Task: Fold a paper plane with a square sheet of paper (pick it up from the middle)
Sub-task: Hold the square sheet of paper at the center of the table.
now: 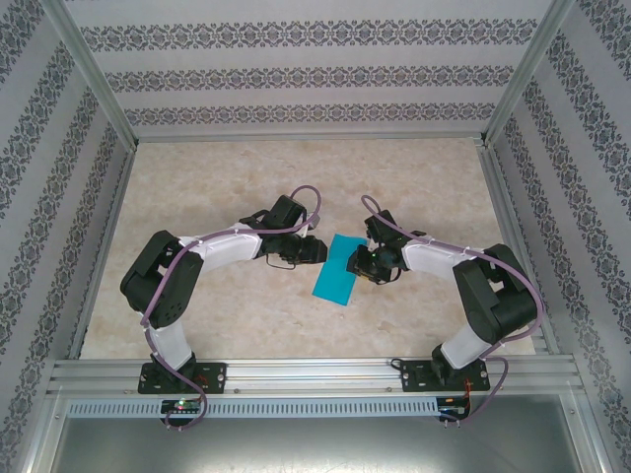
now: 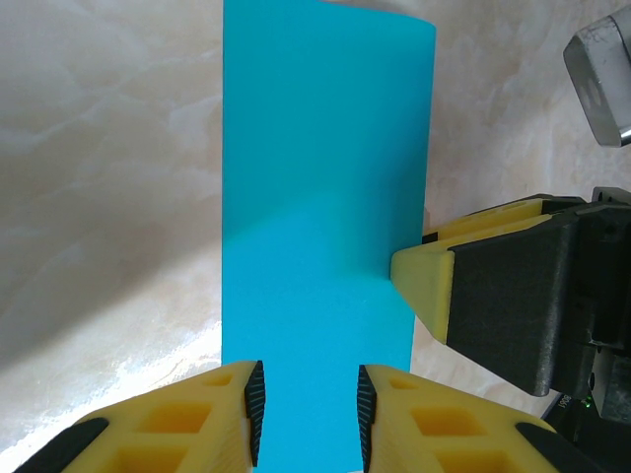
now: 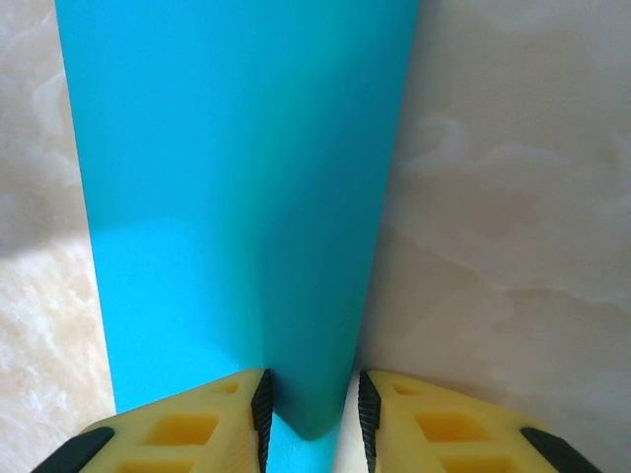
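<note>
The square sheet of paper [image 1: 335, 271] lies on the marble table as a narrow teal-blue rectangle between the two arms. My left gripper [image 1: 317, 251] hovers at its left side. In the left wrist view its jaws [image 2: 311, 409] stand apart over the flat paper [image 2: 325, 197], with nothing pinched. My right gripper [image 1: 360, 261] is at the paper's right edge, and one of its yellow fingers [image 2: 424, 286] touches that edge. In the right wrist view the flat, shadowed edge of the paper [image 3: 306, 296] sits between the parted jaws [image 3: 311, 414], with a thin gap left at the right pad.
The beige marble tabletop [image 1: 246, 177] spreads around the paper. Patterned walls and an aluminium frame [image 1: 306, 138] close in the back and sides. A metal rail [image 1: 315, 374] with both arm bases runs along the near edge.
</note>
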Controlling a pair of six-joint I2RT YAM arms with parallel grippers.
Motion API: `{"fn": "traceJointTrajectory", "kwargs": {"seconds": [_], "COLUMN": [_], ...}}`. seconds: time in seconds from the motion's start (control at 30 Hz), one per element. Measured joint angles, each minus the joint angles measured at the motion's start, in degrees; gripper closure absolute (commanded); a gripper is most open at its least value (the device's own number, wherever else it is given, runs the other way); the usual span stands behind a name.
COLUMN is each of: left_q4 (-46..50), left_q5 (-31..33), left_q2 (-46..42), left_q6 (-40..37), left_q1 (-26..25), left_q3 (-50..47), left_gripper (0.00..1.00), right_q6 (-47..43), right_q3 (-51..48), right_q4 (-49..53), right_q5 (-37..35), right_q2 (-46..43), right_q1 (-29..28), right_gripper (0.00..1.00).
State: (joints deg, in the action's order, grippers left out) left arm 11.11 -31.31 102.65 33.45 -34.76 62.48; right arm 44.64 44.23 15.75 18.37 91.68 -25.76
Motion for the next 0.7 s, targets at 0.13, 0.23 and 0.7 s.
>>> {"fn": "traceJointTrajectory", "kwargs": {"seconds": [0.13,0.23,0.7], "left_q4": [-0.02,-0.02,-1.09], "left_q5": [0.00,-0.02,-1.31], "left_q2": [0.00,0.00,1.88], "left_q6": [0.00,0.00,0.66], "left_q1": [0.00,0.00,0.00], "left_q3": [0.00,0.00,0.00], "left_gripper": [0.66,0.66,0.66], "right_q6": [0.00,0.02,0.00], "right_q3": [0.11,0.31,1.18], "right_q4": [0.15,0.35,1.36], "right_q5": [0.02,0.02,0.04], "right_q2": [0.11,0.26,0.85], "right_q1": [0.00,0.00,-0.02], "right_gripper": [0.67,0.66,0.65]}}
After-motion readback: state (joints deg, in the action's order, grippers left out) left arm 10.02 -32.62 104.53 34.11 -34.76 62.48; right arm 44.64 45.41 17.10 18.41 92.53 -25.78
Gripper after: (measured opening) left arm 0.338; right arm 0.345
